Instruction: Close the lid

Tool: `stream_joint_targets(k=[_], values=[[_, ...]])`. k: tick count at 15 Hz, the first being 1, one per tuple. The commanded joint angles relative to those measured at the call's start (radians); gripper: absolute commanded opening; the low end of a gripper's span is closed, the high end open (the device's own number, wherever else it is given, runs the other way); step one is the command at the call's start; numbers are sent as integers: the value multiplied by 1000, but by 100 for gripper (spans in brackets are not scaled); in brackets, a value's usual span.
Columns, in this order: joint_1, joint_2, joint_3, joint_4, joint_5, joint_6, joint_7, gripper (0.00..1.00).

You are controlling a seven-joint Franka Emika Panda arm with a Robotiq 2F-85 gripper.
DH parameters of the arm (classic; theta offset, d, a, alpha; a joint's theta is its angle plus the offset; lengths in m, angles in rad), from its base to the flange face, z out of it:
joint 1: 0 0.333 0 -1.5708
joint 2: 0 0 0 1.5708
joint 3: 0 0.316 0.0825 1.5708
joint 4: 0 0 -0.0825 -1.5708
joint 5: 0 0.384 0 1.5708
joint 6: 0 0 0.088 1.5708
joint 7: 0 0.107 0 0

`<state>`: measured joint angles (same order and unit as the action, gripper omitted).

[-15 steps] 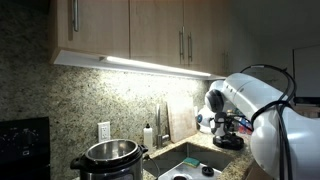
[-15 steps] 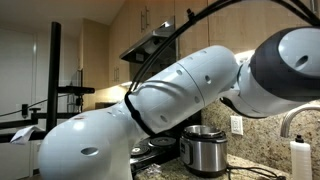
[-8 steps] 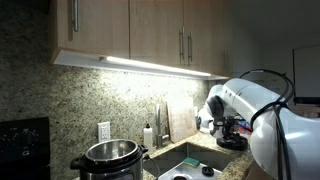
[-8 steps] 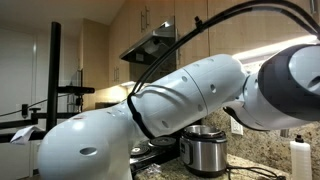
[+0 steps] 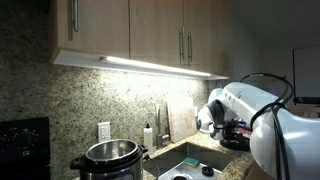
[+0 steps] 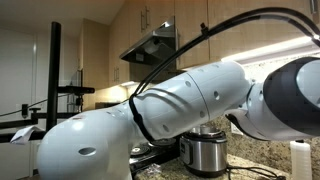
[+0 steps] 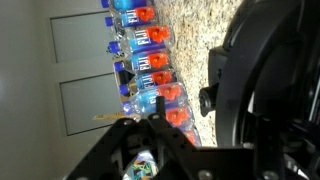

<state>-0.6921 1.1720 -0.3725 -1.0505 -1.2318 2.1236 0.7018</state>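
Note:
The steel cooker [image 5: 110, 157] stands open on the counter left of the sink; it also shows behind the arm in an exterior view [image 6: 205, 153]. A black round shape, apparently the lid [image 5: 233, 143], sits low at the far right under the wrist. In the wrist view the lid [image 7: 250, 70] fills the right side, large and dark, with a small knob on it. My gripper [image 5: 231, 128] is right at the lid. In the wrist view its dark fingers [image 7: 152, 135] lie along the bottom edge. They are partly open and still closing.
A sink [image 5: 190, 165] lies between cooker and arm, with a soap bottle [image 5: 148, 135] behind it. A row of blue-capped bottles [image 7: 150, 65] stands on the granite counter. Cabinets [image 5: 130, 30] hang overhead. My white arm [image 6: 170, 100] blocks most of an exterior view.
The wrist and the black shape under it have shifted slightly right and down. In the blocked exterior view the arm's big joint has dropped lower. The cooker has not moved.

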Motion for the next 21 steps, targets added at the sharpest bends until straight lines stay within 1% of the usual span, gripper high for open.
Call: stream_joint_targets(k=[1, 5, 7, 9, 10, 11, 16, 21], values=[[-11, 6, 2, 39, 12, -28, -76, 29], [-17, -5, 14, 33, 29, -20, -81, 3], [-22, -19, 24, 27, 47, -17, -83, 0], [-27, -33, 31, 28, 66, -15, -94, 2], [-28, -37, 33, 33, 77, -17, -99, 1], [-29, -45, 34, 32, 85, -15, -99, 2], [-33, -77, 45, 17, 117, -14, -114, 2], [-15, -129, 32, -6, 86, 4, -142, 2]])
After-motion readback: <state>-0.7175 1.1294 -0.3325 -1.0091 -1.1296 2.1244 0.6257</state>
